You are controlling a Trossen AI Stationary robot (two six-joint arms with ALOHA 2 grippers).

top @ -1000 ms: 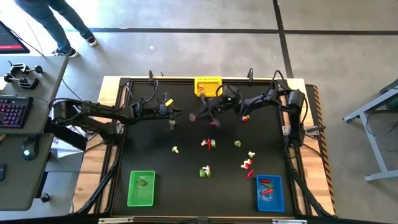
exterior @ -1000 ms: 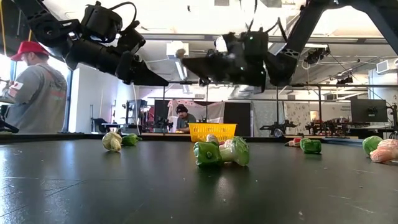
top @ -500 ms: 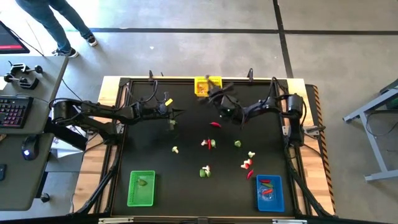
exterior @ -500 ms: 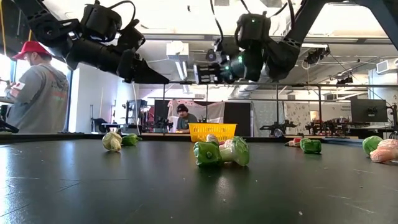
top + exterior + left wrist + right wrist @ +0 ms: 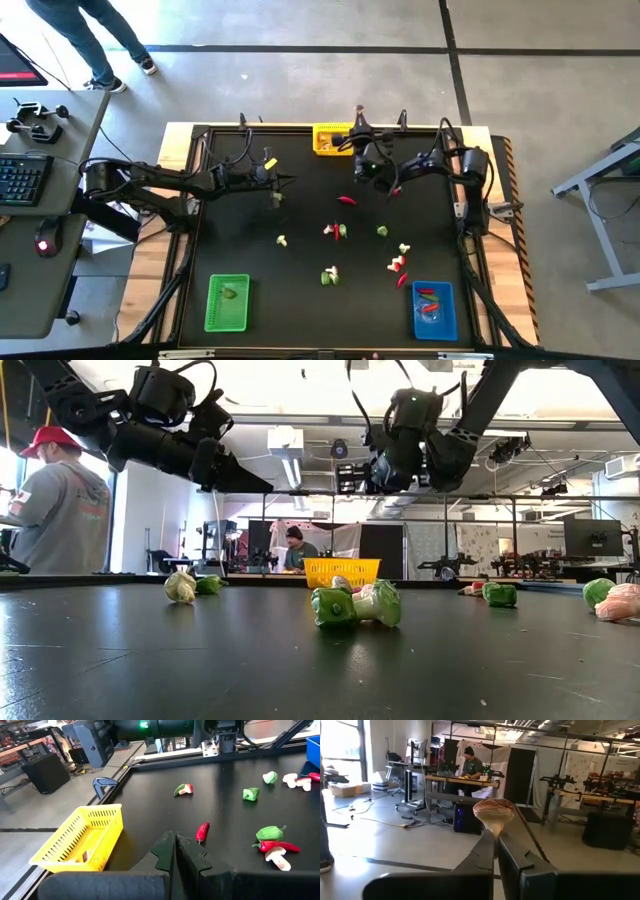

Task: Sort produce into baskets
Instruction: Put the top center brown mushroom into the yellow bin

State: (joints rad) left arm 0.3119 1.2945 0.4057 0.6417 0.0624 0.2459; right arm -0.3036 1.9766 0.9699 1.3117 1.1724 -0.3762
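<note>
While the right gripper (image 5: 495, 840) pinches a tan mushroom (image 5: 493, 815) above the yellow basket (image 5: 333, 138), the left gripper (image 5: 175, 851) hangs shut and empty nearby; a red pepper (image 5: 202, 831) and scattered produce (image 5: 334, 231) lie mid-table, green basket (image 5: 227, 302) and blue basket (image 5: 434, 310) at near corners

From above, the tiny toy pieces inside the blue mesh basket (image 5: 435, 310) at the table's front right corner are too small to name. The small tan piece (image 5: 86, 855) in the yellow mesh basket (image 5: 80, 839) is half hidden by its wall.
</note>
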